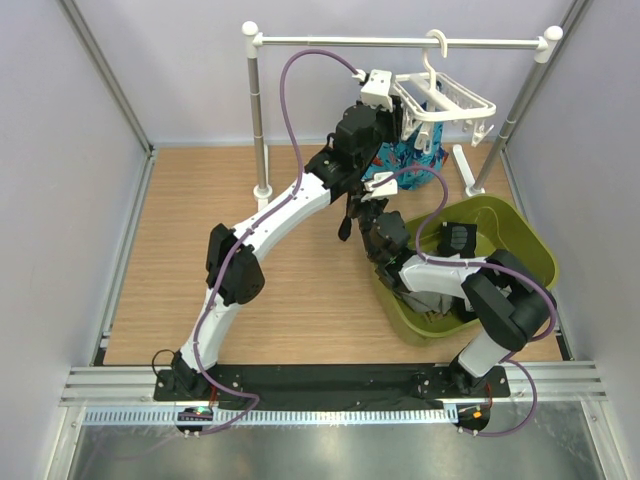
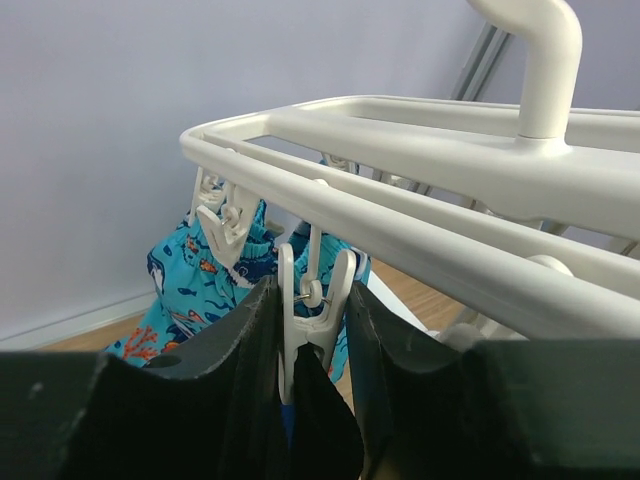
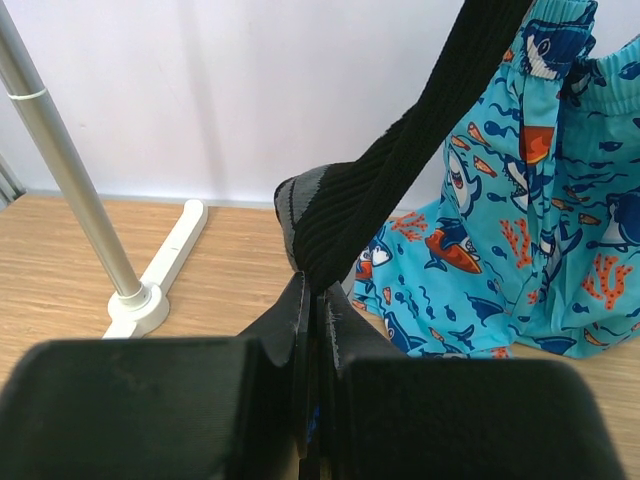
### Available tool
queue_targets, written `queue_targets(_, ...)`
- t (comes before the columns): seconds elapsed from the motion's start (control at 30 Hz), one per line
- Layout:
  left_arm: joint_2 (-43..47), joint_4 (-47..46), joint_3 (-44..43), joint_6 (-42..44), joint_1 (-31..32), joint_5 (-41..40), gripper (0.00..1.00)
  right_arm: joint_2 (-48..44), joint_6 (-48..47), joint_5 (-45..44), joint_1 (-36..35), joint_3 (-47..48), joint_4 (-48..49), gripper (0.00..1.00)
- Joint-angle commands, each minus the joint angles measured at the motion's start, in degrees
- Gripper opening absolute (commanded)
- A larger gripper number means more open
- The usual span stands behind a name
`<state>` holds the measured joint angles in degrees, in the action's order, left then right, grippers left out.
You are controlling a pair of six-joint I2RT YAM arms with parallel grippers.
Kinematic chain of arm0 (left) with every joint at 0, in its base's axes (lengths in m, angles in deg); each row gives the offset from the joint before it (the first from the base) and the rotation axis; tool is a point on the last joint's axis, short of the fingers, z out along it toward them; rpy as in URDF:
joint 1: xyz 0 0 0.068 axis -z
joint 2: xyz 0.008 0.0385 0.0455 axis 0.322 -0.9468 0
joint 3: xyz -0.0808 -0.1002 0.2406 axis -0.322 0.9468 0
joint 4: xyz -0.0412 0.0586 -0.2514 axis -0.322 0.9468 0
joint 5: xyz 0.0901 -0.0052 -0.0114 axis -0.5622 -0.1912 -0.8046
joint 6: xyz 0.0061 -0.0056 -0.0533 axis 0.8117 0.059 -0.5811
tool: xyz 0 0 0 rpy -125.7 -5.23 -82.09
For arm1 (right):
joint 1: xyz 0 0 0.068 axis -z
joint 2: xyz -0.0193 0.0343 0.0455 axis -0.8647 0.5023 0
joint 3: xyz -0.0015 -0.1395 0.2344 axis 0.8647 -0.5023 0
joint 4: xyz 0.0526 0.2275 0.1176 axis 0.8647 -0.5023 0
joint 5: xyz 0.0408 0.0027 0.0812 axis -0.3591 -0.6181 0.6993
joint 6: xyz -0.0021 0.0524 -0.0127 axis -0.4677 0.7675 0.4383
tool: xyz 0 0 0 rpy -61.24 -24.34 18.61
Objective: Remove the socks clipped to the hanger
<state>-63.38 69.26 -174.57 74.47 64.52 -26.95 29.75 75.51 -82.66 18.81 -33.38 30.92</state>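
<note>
Right hand: the right hand (image 3: 315, 300) has its fingers pressed together on the lower end of a black sock (image 3: 400, 150), just under a grey patch of it.
Left hand: the left hand (image 2: 311, 300) has one finger on each side of a clip peg (image 2: 318, 335), and both fingers touch its wings. It does not squeeze the peg yet and holds no cloth.
Sock position: the black sock hangs from this peg under the hanger (image 2: 420, 150). It runs in a tight slanted line down to the right hand, above the table (image 1: 200, 200).
Handling: I judge the sock light, soft and stretchy, and ribbed, so not slippery. It will probably stretch before it comes free, so pulling alone may strain the knit or swing the hanger.
Where to hold: close under the peg would be the better place for a pull. The present hold at the far end should work only if the peg opens.
Hanger: it is light plastic and hangs by its hook on the rail stand (image 3: 60, 170), so it probably tilts easily.
Around: blue shark-pattern shorts (image 3: 520, 210) hang just beside the sock. A green basket (image 1: 530, 250) at the right holds other socks (image 1: 458, 240).
</note>
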Motion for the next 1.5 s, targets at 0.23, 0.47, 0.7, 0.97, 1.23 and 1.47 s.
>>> queue_targets(0.23, 1.61, -0.77, -2.84, -0.46, 0.23, -1.17, 0.41, -2.03, 0.22, -0.63, -0.45, -0.02, 3.92, 0.01)
queue_targets(0.47, 2.14, -1.21, -2.58, 0.07, 0.41, -1.43, 0.43, -2.03, 0.3, -0.72, -0.36, 0.06, 3.66, 0.01)
queue_targets(0.7, 3.81, -4.72, 0.93, 1.65, 1.2, -2.75, 0.41, -1.94, 0.57, -1.07, -0.45, 0.06, 3.57, 0.01)
queue_targets(0.97, 4.86, -6.04, 2.43, 1.56, 1.37, -3.71, 0.37, -1.94, 0.39, -1.25, -0.36, 0.06, 3.57, 0.01)
queue_targets(1.23, 7.06, -8.42, 5.6, 2.36, 1.64, -5.04, 0.49, -1.76, 0.57, -1.16, -0.45, 0.06, 3.4, 0.01)
queue_targets(1.47, 7.41, -8.51, 5.51, 2.44, 1.64, -6.61, 0.52, -1.94, 0.57, -0.99, -0.45, 0.33, 3.05, 0.01)
